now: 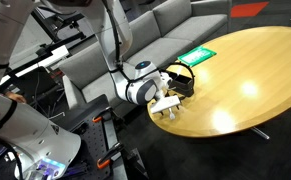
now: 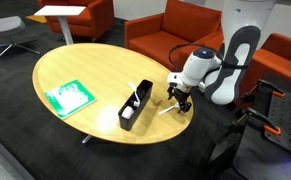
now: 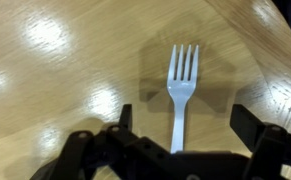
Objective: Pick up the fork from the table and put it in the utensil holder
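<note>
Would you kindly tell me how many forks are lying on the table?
1. The fork lies flat on the table, directly under the open claw. A pale item stands in the utensil holder; whether that is another fork cannot be told.

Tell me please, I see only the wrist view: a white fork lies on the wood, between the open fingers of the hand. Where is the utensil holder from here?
Observer: The utensil holder stands on the table close beside the hand, toward the table's middle.
Operator: Is something inside it?
Observer: A white item sticks up at one end of it. I cannot tell what it is.
Operator: Does anything else lie on the table?
Observer: Yes, a green-and-white card lies flat, on the far side of the holder from the hand.
</note>
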